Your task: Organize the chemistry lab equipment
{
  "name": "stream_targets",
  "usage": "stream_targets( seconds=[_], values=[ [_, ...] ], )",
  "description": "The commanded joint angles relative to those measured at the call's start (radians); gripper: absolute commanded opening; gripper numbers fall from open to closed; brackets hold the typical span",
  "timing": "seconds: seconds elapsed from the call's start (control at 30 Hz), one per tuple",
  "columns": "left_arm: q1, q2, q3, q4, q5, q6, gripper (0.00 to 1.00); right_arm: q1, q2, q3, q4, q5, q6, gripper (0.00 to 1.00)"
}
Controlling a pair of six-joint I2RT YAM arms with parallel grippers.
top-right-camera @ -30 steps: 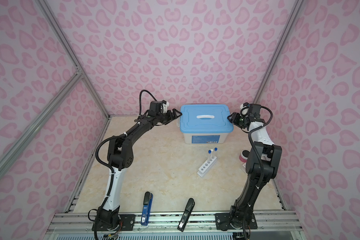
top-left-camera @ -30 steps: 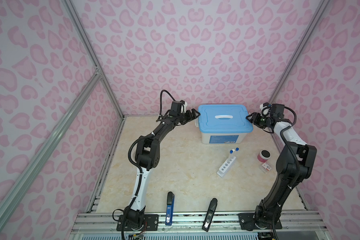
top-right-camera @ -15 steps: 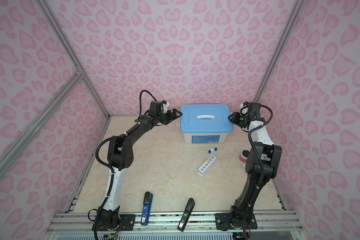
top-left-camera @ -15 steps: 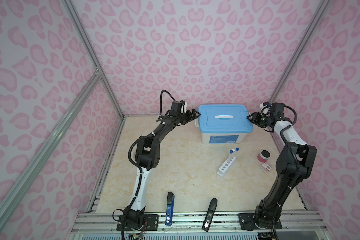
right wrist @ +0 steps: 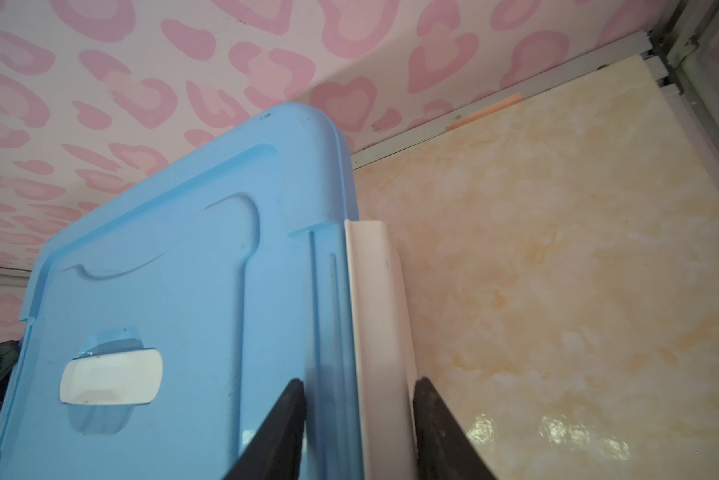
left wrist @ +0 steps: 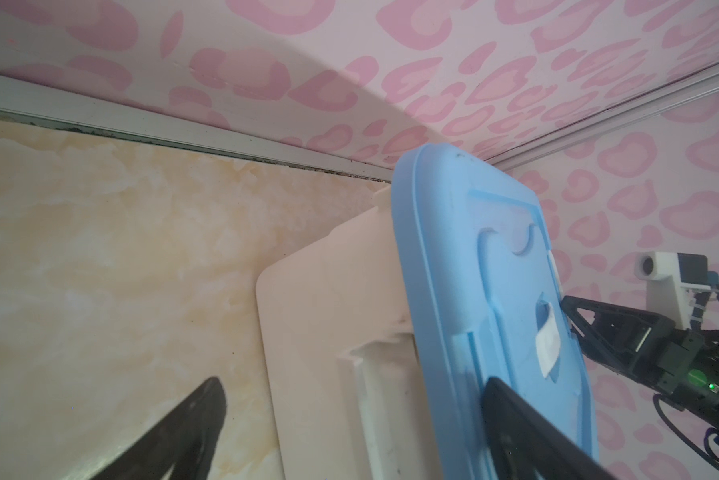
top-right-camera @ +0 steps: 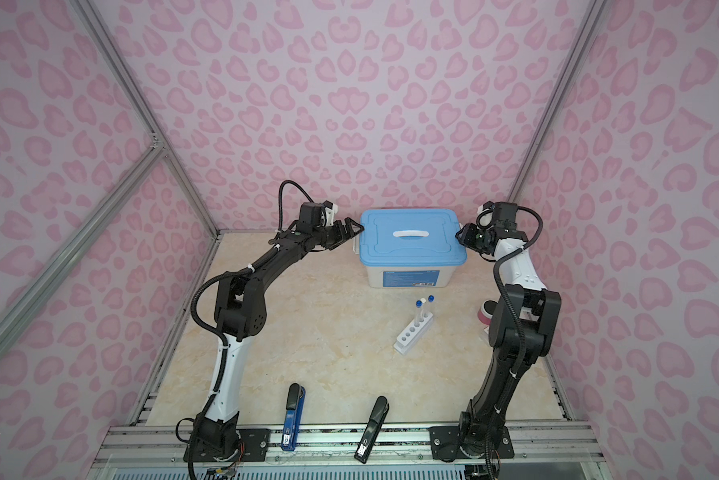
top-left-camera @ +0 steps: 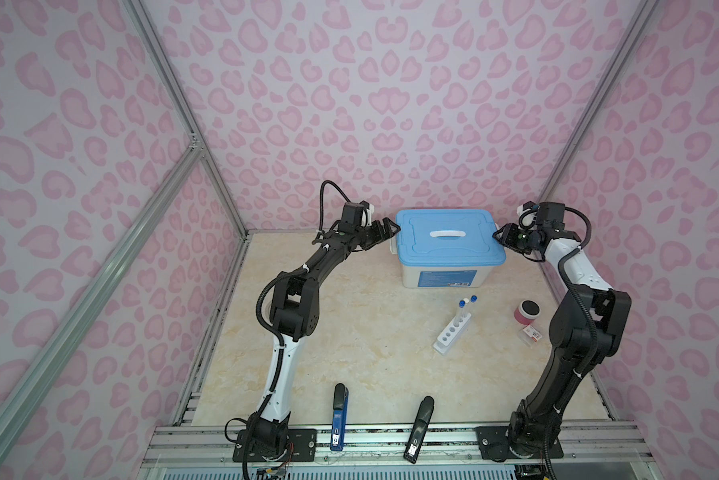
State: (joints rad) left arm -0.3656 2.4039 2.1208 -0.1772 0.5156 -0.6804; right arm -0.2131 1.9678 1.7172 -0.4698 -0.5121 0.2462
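A white holed rack [top-left-camera: 451,334] stands right of centre with three capped test tubes [top-left-camera: 466,307] at its far end; both top views show it. At the back is a white box with a blue lid [top-left-camera: 449,241]. My left gripper [left wrist: 353,386] is open wide at the box's left end, one finger over the lid and one beside the white wall. My right gripper [right wrist: 360,386] straddles the lid's right rim and the white latch [right wrist: 378,311]. Its fingers lie close on both sides, and whether they press does not show.
A pink round container with a black top [top-left-camera: 528,311] and a small clear packet [top-left-camera: 531,334] lie near the right arm's elbow. A blue tool [top-left-camera: 339,415] and a black tool [top-left-camera: 418,424] rest at the front edge. The back wall stands just behind the box.
My right gripper's jaws have drawn closer together round the box's right edge. Both arms and the left gripper stay where they were.
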Motion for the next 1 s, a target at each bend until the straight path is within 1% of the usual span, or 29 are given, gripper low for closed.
stream_targets(
  seconds=[0.0, 0.43, 0.97],
  values=[
    [0.003, -0.273, -0.011, -0.022, -0.011, 0.024, 0.97, 0.009, 0.016, 0.012, -0.052, 0.043, -0.027, 0.42],
    [0.002, -0.274, -0.021, -0.012, -0.007, 0.022, 0.97, 0.038, 0.037, 0.066, -0.128, 0.127, -0.067, 0.38],
    [0.004, -0.273, -0.022, -0.008, -0.003, 0.019, 0.97, 0.059, 0.054, 0.089, -0.164, 0.191, -0.079, 0.35]
  ],
)
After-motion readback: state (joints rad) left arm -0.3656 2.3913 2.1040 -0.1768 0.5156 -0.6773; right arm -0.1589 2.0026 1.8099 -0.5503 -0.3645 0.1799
